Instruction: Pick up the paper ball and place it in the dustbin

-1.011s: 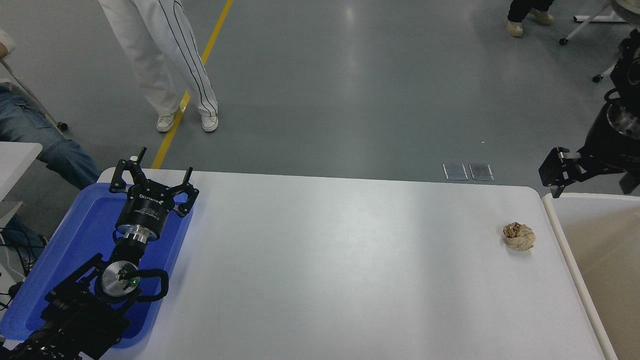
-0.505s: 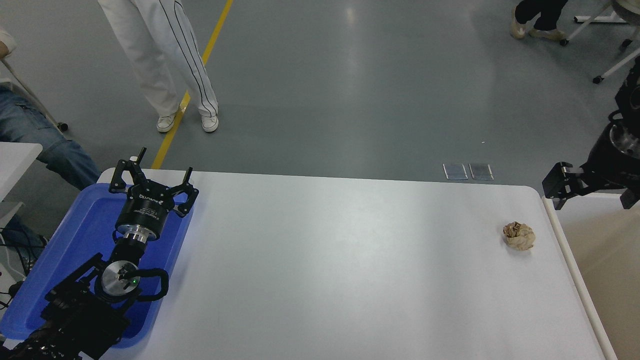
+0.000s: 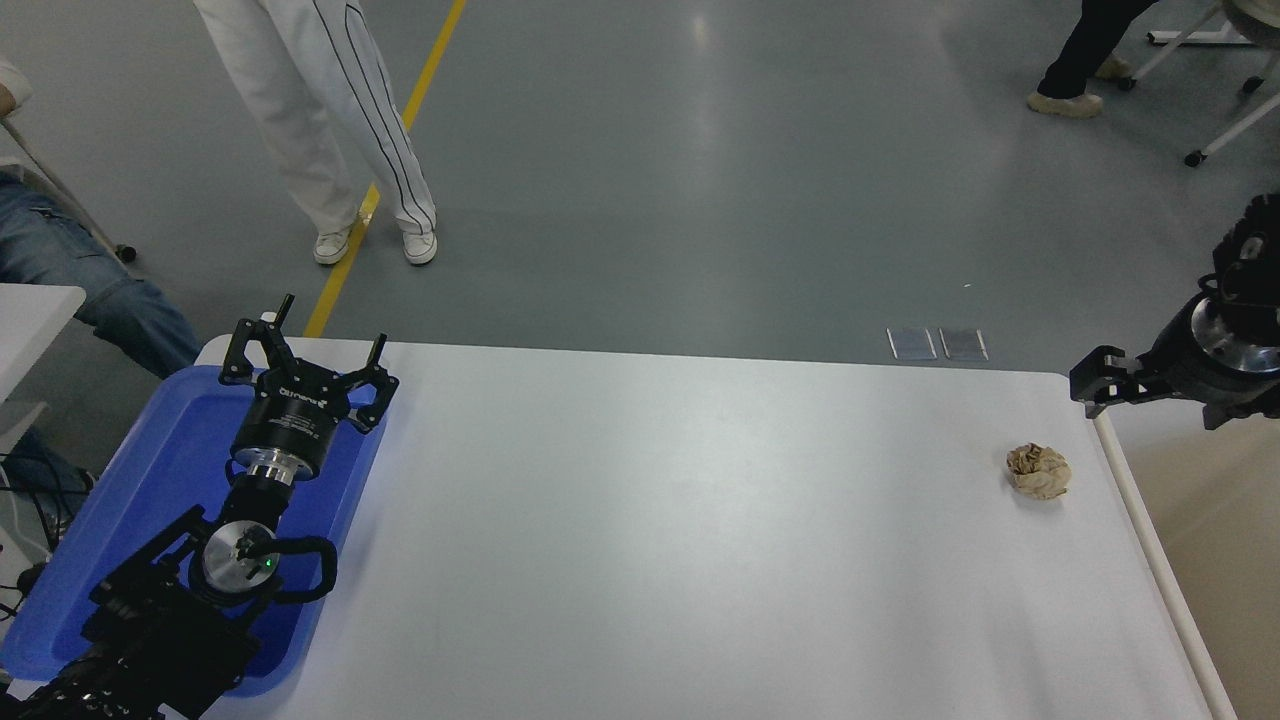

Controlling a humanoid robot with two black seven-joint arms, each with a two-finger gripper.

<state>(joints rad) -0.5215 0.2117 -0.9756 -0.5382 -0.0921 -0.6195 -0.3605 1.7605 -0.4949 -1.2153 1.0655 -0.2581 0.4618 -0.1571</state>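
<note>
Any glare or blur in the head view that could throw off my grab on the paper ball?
Head view: the paper ball is sharp, its wrinkles clear, with a small soft shadow beneath it; a broad soft sheen crosses the white table mid-picture, short of the ball; ceiling lights reflect on the grey floor; the right gripper is dark, side-on, its fingers hard to read; the dustbin rim is evenly lit.

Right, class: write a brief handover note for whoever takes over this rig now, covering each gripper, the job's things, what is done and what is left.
Left gripper: open, parked over the blue tray.
Right gripper: near the table's far right corner; fingers unclear, holding nothing.
Paper ball: on the white table, near its right edge, beside the dustbin.
Done: nothing yet.
Left: grasp the ball, carry it over the rim, drop it in.
</note>
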